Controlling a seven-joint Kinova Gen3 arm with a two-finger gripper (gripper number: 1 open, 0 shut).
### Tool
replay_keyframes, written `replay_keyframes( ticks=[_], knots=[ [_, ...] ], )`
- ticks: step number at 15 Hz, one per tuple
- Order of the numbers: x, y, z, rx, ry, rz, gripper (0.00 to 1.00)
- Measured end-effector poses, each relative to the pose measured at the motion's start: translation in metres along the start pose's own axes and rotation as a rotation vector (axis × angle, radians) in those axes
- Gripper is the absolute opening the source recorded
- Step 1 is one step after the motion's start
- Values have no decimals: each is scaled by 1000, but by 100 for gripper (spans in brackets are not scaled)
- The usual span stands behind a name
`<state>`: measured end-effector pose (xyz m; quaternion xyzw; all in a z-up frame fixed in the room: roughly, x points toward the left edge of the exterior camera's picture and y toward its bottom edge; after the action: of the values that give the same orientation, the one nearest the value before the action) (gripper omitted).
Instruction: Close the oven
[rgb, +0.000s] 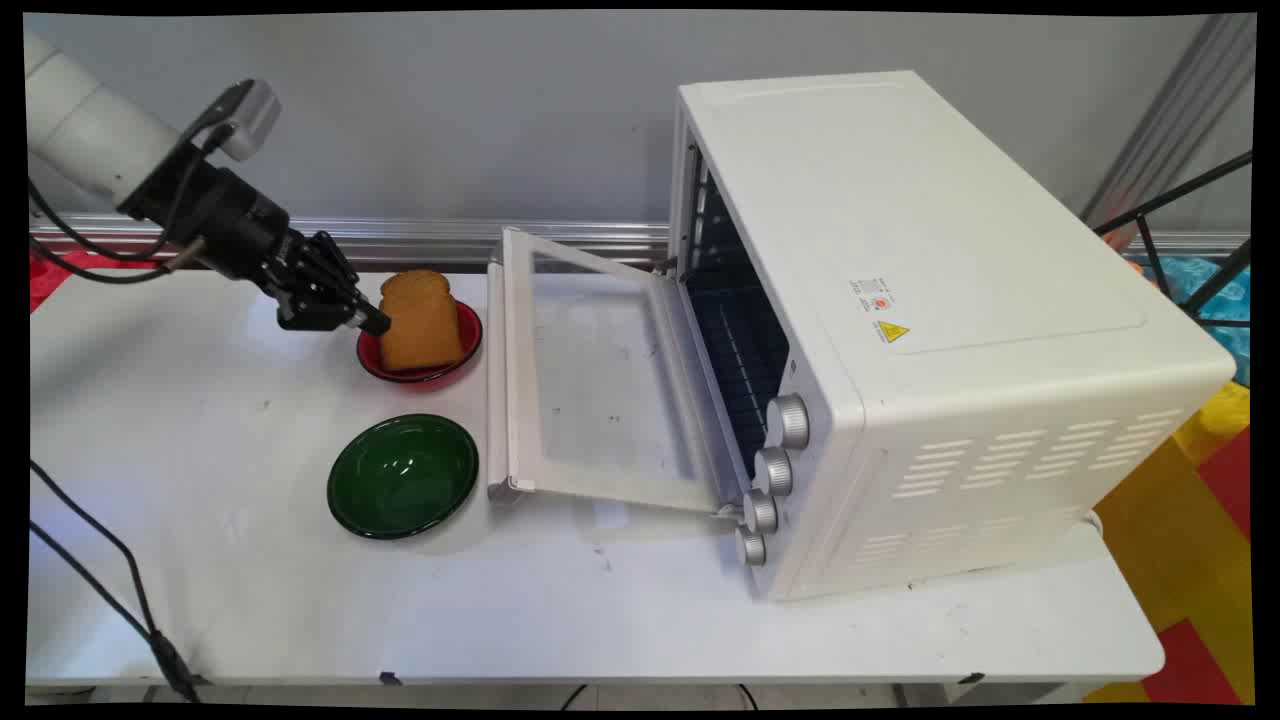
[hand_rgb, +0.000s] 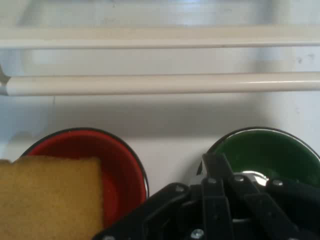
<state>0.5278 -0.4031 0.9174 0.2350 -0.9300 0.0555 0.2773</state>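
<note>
The white bench (rgb: 200, 560) lay bare to the left and front of the bowls. The tool (rgb: 372, 322) reached in high from the upper left, slanting down, its tip in the air, clear of the toast slice (rgb: 420, 320) standing in the red bowl (rgb: 425, 375). A glossy green bowl (rgb: 403, 476) sat nearby, beside the toaster oven's (rgb: 950, 330) lowered glass door (rgb: 590, 370).

The toaster oven (rgb: 940, 330) sits on the right side of the table (rgb: 250, 600) with its door (rgb: 590, 370) dropped open toward the left. Just left of the door are two bowls: the far bowl (rgb: 470, 345) has a slice of bread (rgb: 420, 320) standing in it, and the near bowl (rgb: 403, 476) sits in front of it. The gripper (rgb: 365, 318) is well above the table, clear of the bread.
</note>
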Motion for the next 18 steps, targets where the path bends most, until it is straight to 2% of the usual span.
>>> replay_keyframes(
  ticks=[18],
  knots=[
    [-24, -25, 132, -24, 103, 33, 0]
  ],
)
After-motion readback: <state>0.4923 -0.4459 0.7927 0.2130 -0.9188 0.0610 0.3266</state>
